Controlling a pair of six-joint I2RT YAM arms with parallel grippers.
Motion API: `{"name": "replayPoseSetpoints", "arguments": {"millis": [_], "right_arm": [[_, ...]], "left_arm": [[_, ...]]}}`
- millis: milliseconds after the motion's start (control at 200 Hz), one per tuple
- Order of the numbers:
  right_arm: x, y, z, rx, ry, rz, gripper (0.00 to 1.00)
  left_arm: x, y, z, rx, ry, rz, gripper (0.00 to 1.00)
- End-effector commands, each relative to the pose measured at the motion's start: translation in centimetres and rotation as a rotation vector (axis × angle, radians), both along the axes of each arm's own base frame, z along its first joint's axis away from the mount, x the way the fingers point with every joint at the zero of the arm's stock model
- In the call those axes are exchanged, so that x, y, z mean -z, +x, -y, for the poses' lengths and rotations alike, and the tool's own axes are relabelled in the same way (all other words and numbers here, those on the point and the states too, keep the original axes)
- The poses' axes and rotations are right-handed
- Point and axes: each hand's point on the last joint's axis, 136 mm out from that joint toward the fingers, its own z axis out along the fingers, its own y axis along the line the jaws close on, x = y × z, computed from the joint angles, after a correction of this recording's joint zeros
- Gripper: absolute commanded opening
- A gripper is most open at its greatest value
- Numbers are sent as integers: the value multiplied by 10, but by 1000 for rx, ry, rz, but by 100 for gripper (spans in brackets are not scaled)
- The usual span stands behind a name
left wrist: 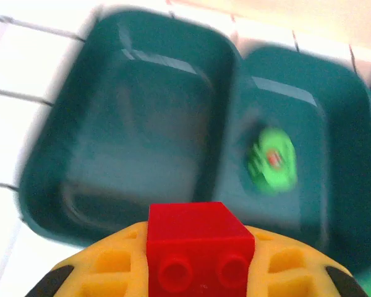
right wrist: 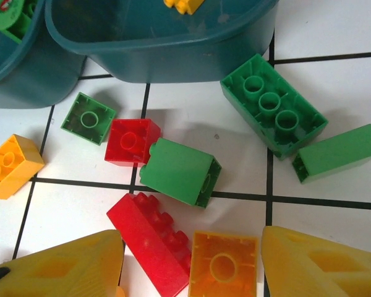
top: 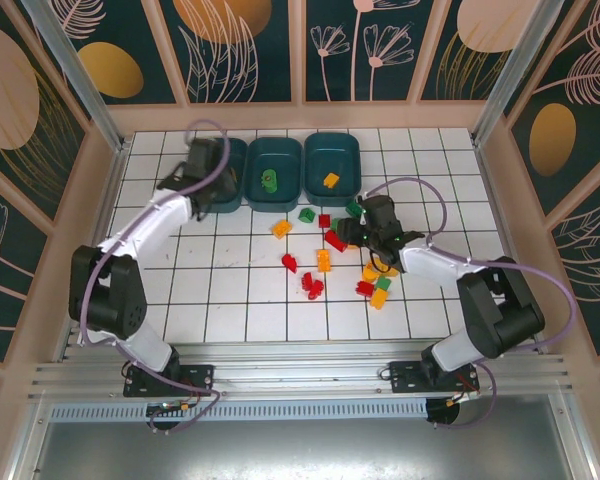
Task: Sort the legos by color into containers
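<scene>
A white tiled table [top: 230,290] with dark grout lines sits inside walls painted with peach flowers on teal. Three dark teal containers stand in a row at its far edge.

The left gripper [left wrist: 201,272] is clenched on a red lego [left wrist: 201,238], studs facing the wrist camera, and hangs over the near rim of the left container [left wrist: 142,124]; that view is blurred. Next to it, the middle container [left wrist: 309,105] holds a green lego [left wrist: 272,158], and the right container [right wrist: 173,46] holds a yellow-orange lego [right wrist: 184,5].

Just in front of the row, loose legos [top: 325,262] crowd the tiles. The right gripper [right wrist: 191,266] is released, with its fingers spread on either side of an orange brick [right wrist: 224,266]. A long red brick [right wrist: 149,238] lies against that brick's left side, also between the fingers. Beyond them, a green brick on its side [right wrist: 180,171] rests against a small red brick [right wrist: 133,140]. A larger green brick [right wrist: 273,105] lies just beside the right container's wall.
</scene>
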Motion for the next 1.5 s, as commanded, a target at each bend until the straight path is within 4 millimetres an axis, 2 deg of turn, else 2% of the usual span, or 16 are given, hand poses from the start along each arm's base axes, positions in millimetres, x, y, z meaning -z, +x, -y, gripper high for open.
{"name": "replayPoseSetpoints", "arguments": {"millis": [0, 155, 320, 580, 686, 846, 1021, 1071, 1181, 1276, 1311, 1326, 1391, 1416, 1436, 1496], "right_arm": [[-17, 16, -4, 14, 3, 48, 62], [-25, 26, 16, 73, -9, 57, 66], [-25, 34, 34, 129, -37, 45, 71], [-9, 49, 54, 157, -63, -3, 71], [-4, 55, 58, 165, -71, -13, 72], [-1, 59, 73, 195, -81, -23, 72], [-9, 58, 87, 224, -62, -13, 74], [-10, 58, 88, 222, -51, -13, 74], [-10, 58, 86, 219, -26, -23, 75], [-2, 57, 78, 195, 12, -51, 75], [1, 56, 75, 188, 18, -58, 75], [2, 55, 75, 185, 19, -62, 75], [8, 55, 75, 182, 8, -74, 74], [9, 55, 76, 182, 1, -78, 74], [9, 54, 75, 179, -3, -80, 73], [8, 51, 73, 170, -9, -86, 70]], "left_arm": [[40, 24, -41, -81, 28, -102, 0], [74, 63, -50, -54, -9, -191, 0], [103, 82, -36, 13, -40, -257, 1], [126, 95, -31, 35, -44, -294, 23], [134, 98, -30, 40, -46, -316, 29], [126, 100, -29, 41, -51, -302, 46], [84, 97, -23, 64, -87, -231, 62], [69, 93, -21, 69, -100, -203, 64], [19, 77, -15, 82, -170, -88, 70], [-19, 48, 1, 115, -322, 60, 93], [-15, 32, 7, 127, -391, 94, 98], [-25, 23, 8, 135, -419, 130, 99], [-31, -11, 22, 200, -516, 197, 99], [-28, -25, 23, 204, -532, 201, 99], [-18, -37, 23, 197, -539, 189, 99], [-12, -67, 25, 210, -560, 206, 99]]}}
